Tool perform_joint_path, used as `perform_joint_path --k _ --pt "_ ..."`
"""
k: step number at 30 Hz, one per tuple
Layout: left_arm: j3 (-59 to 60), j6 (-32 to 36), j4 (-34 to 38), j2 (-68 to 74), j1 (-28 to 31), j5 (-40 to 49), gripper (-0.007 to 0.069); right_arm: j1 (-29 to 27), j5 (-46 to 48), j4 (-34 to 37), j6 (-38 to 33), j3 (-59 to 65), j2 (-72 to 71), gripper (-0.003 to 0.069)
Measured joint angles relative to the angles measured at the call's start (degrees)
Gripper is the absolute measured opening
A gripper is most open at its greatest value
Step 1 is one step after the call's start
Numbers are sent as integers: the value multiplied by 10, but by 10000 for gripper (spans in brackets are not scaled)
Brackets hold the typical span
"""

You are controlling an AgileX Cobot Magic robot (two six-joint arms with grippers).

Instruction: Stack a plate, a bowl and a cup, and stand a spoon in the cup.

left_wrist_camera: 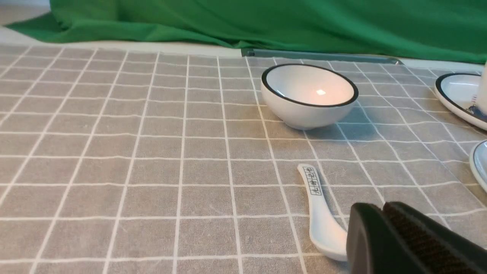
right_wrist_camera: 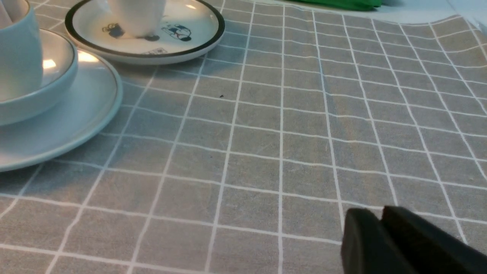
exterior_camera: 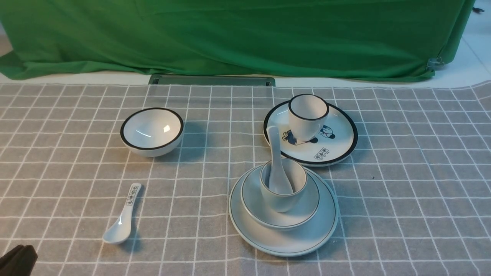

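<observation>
Spoon (exterior_camera: 277, 165) stands in cup (exterior_camera: 284, 191), lower centre; left hand (left_wrist_camera: 384, 213) pressed together, right hand (right_wrist_camera: 382, 220) slightly open.

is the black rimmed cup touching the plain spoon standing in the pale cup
Apart. The front view shows the cartoon plate's surface between the black-rimmed cup and the spoon.

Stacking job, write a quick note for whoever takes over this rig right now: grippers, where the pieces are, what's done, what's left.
Left gripper: shut, empty, raised near the printed spoon.
Right gripper: jaws slightly open, holding nothing, over bare cloth, clear of the stack.
Pieces: plate on the cloth, bowl on it, cup in the bowl, spoon standing in the cup.
Done: stack looks complete.
Left: seemingly nothing. The black-rimmed bowl, cartoon plate and black-rimmed cup aren't part of the job.
</observation>
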State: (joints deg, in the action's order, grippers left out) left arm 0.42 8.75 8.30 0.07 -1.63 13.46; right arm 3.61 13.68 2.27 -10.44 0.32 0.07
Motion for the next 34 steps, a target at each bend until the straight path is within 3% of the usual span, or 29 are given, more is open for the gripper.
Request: perform_joint_path --k 34 --pt "0 0 2 0 0 -3 17 0 0 0 0 0 -1 188"
